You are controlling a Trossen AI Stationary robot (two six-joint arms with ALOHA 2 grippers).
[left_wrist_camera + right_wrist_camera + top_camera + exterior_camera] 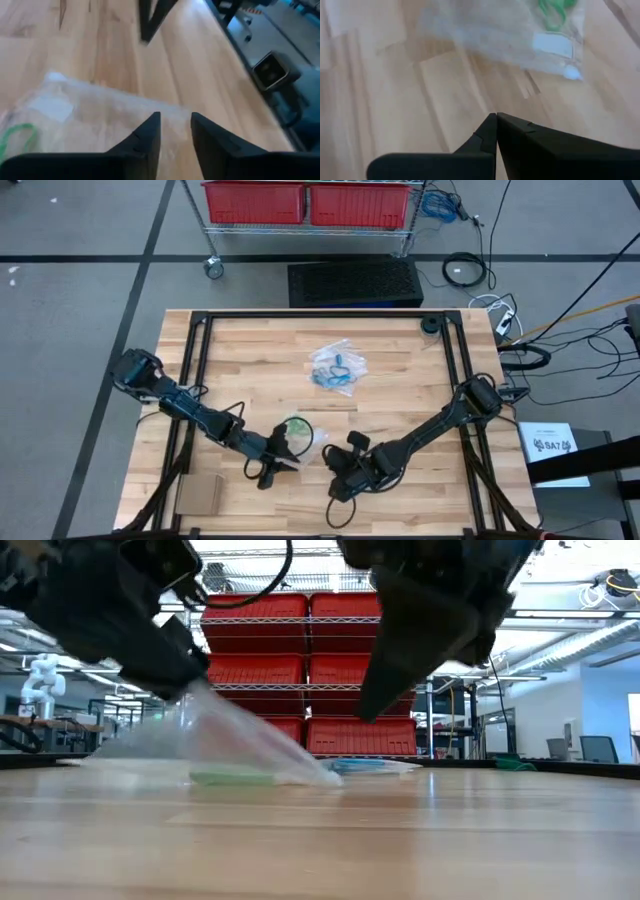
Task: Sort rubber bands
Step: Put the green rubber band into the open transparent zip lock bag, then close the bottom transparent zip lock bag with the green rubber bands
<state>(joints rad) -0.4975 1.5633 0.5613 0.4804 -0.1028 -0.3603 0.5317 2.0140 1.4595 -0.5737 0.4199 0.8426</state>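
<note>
Two tools low, left tool (284, 456) apparently parted over bag (305, 436)

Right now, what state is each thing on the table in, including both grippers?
left gripper: fingers slightly apart at the clear bag's edge, grip unclear.
right gripper: shut, empty, over bare wood.
clear bag: partly lifted at one end, green rubber bands inside.
second bag: lying flat, blue bands inside, untouched.
</note>
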